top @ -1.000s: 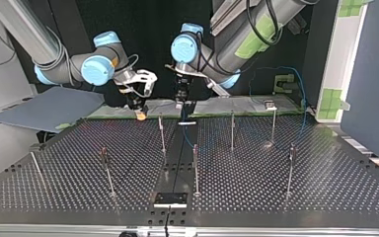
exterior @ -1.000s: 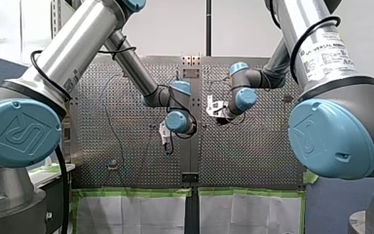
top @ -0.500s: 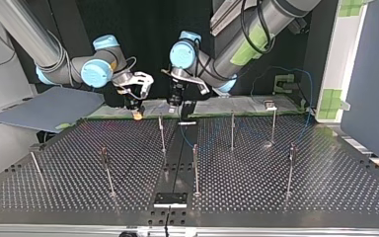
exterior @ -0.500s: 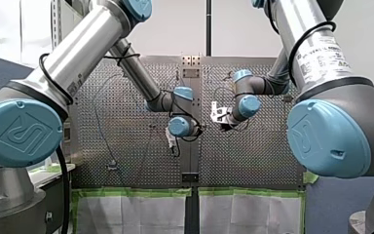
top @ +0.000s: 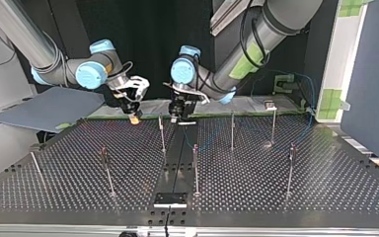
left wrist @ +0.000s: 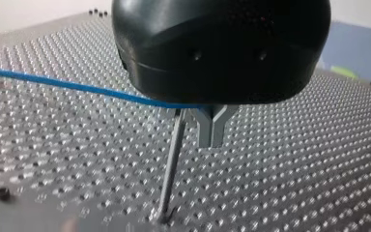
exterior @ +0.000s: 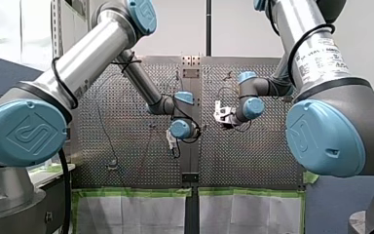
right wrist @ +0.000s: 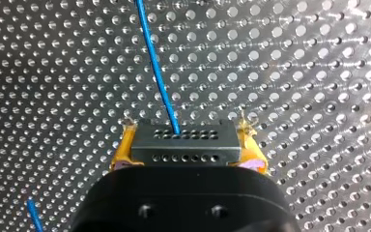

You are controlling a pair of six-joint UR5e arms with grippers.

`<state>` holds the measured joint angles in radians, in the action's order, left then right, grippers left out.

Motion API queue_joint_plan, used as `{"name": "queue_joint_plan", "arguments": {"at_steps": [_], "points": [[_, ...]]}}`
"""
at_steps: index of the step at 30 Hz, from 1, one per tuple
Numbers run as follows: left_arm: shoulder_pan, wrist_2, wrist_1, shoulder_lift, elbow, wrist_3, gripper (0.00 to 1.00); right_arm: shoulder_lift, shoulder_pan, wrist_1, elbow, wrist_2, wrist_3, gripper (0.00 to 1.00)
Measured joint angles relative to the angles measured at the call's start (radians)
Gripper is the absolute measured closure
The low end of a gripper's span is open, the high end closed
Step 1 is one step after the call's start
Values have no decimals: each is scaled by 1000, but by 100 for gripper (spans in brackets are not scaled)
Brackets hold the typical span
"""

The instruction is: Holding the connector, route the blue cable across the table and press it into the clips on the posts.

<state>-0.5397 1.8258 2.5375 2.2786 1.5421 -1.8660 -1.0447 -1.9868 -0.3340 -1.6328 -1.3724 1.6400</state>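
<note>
Perforated worktop [top: 276, 197], arm-side edge: right pincer [top: 134, 117] clamps the connector [right wrist: 183, 150], cable [right wrist: 157, 72] passing left pincer [top: 176, 114], grip unreadable, atop a post [left wrist: 171, 169]; routing in hand, seating it there looks next.

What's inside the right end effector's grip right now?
A grey connector sits between the right end effector's yellow pads, with the blue cable leaving its holed face. The black housing covers the connector's rear.

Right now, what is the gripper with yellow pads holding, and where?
My right gripper holds the connector by its two ends, between the yellow pads; the blue cable leaves its front.
</note>
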Motion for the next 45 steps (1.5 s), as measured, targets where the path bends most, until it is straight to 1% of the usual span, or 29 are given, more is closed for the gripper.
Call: {"name": "queue_joint_plan", "arguments": {"at_steps": [7, 11, 17, 25, 26, 27, 28, 29, 30, 31, 32, 33, 34, 35, 36, 37, 38, 42, 45], "points": [[25, -6, 22, 4, -50, 5, 100, 3, 20, -6, 13, 12, 8, 100], [40, -19, 29, 4, -68, 6, 100, 10, 35, -16, 20, 19, 13, 100], [59, -38, 31, 4, -74, 7, 100, 30, 52, -22, 40, 38, 17, 100], [79, -55, 48, 4, -76, 16, 100, 38, 69, -22, 69, 51, 22, 100], [79, -56, 53, 4, -76, 20, 96, 38, 71, -22, 71, 53, 23, 100], [79, -57, 57, 4, -76, 23, 85, 39, 72, -21, 71, 55, 23, 100], [79, -57, 61, 4, -76, 26, 85, 39, 73, -21, 72, 57, 23, 100], [78, -57, 68, 4, -76, 30, 76, 39, 74, -21, 73, 58, 23, 100], [77, -57, 74, 4, -76, 34, 76, 39, 76, -21, 73, 59, 23, 100], [76, -57, 80, 3, -76, 39, 56, 40, 77, -21, 73, 59, 23, 100], [74, -56, 88, 3, -76, 46, 45, 40, 79, -21, 73, 60, 23, 100], [72, -55, 95, 3, -76, 51, 45, 40, 80, -21, 73, 61, 23, 100], [70, -54, 102, 3, -76, 57, 27, 40, 82, -20, 73, 61, 23, 100], [67, -50, 112, 3, -76, 66, 16, 40, 83, -20, 73, 62, 23, 100], [64, -47, 120, 3, -76, 74, 16, 40, 85, -20, 73, 62, 23, 100], [62, -43, 128, 3, -76, 81, 5, 40, 86, -20, 73, 63, 23, 100], [59, -39, 140, 3, -76, 90, 0, 40, 88, -19, 73, 63, 23, 100], [49, -28, 173, 1, -81, 119, 0, 40, 94, -18, 73, 64, 23, 100], [40, -11, 198, -9, -86, 141, 0, 41, 100, -16, 73, 64, 23, 100]]}}
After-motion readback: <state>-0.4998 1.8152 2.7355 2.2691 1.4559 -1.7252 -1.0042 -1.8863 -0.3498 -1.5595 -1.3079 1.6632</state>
